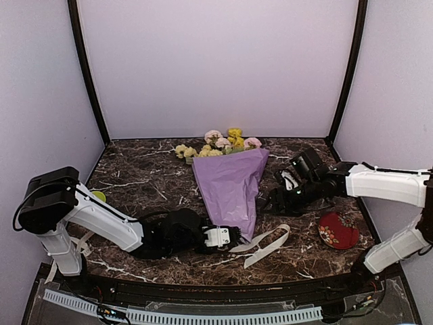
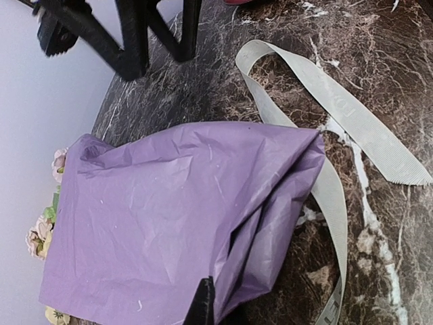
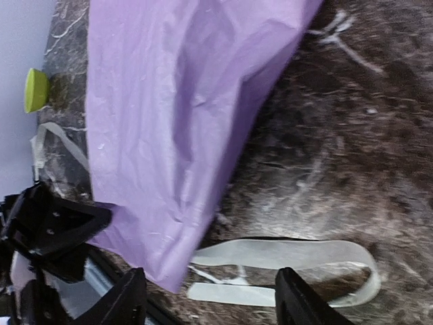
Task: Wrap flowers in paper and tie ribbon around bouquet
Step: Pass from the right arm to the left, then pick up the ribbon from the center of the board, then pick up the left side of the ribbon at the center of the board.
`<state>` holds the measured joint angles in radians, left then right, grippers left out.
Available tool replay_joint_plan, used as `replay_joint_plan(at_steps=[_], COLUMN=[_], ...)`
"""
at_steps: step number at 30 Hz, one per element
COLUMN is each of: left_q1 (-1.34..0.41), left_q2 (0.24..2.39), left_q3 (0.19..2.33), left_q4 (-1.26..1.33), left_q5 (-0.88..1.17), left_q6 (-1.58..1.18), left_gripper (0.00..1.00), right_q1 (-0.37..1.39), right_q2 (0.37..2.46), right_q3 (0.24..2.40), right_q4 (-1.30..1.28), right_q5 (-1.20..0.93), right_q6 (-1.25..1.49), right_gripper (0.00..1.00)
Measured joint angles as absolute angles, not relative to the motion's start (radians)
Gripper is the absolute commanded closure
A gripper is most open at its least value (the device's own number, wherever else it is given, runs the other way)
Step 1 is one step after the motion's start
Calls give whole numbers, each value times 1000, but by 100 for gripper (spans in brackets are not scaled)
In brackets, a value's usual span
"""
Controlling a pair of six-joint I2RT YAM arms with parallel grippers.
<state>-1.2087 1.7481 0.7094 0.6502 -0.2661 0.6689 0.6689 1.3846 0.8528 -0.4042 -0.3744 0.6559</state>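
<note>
Lilac paper (image 1: 230,183), cream ribbon (image 1: 267,245), yellow and pink flowers (image 1: 220,143), dark brown white-veined marble tabletop (image 1: 149,179), red patterned dish (image 1: 337,230)

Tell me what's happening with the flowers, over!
Left gripper shut on the paper cone's tip. Right gripper open, empty. Flowers wrapped; ribbon loose on table, untied. Nothing in the way.

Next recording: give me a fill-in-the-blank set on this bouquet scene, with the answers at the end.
The lilac paper is wrapped around the ___. The cream ribbon lies loose on the table, not yet ___. The left gripper is ___ on the paper's narrow tip. The right gripper has its fingers ___.
Missing words: flowers; tied; shut; open.
</note>
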Motion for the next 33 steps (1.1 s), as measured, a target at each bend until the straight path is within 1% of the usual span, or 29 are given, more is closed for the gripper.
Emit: replay_joint_plan(at_steps=[3, 6, 8, 9, 10, 11, 12, 15, 16, 20, 23, 28, 33], left_q1=[-1206, -1205, -1204, -1204, -1203, -1203, -1203, -1203, -1203, -1202, -1201, -1198, -1193], left_q2=[1748, 1748, 1748, 1748, 1748, 1748, 1748, 1748, 1748, 1748, 1748, 1738, 1731], left_q3=[699, 691, 688, 687, 687, 687, 687, 687, 686, 680, 673, 667, 667], left_q4=[657, 658, 658, 658, 658, 658, 659, 659, 660, 667, 675, 683, 697], left_q5=[-264, -262, -261, -261, -262, -262, -262, -262, -262, -262, -263, -268, -270], left_q6=[646, 630, 621, 619, 615, 615, 612, 607, 604, 590, 579, 566, 560], left_gripper=[100, 100, 100, 100, 100, 100, 100, 100, 100, 100, 100, 100, 100], right_q1=[648, 632, 629, 628, 628, 628, 628, 628, 627, 601, 553, 446, 307], right_q2=[1333, 1339, 1370, 1386, 1403, 1417, 1430, 1481, 1497, 1549, 1621, 1806, 1946], right_q3=[842, 807, 792, 789, 786, 786, 786, 786, 786, 805, 883, 1143, 1373], right_q4=[-509, -589, -639, -653, -659, -662, -660, -645, -636, -591, -540, -435, -370], right_q5=[-269, -199, -174, -165, -161, -159, -160, -165, -163, -161, -163, -176, -187], right_q6=[618, 582, 559, 552, 543, 533, 525, 505, 500, 490, 483, 480, 498], right_gripper=[29, 29, 30, 33, 38, 44, 54, 91, 100, 100, 100, 100, 100])
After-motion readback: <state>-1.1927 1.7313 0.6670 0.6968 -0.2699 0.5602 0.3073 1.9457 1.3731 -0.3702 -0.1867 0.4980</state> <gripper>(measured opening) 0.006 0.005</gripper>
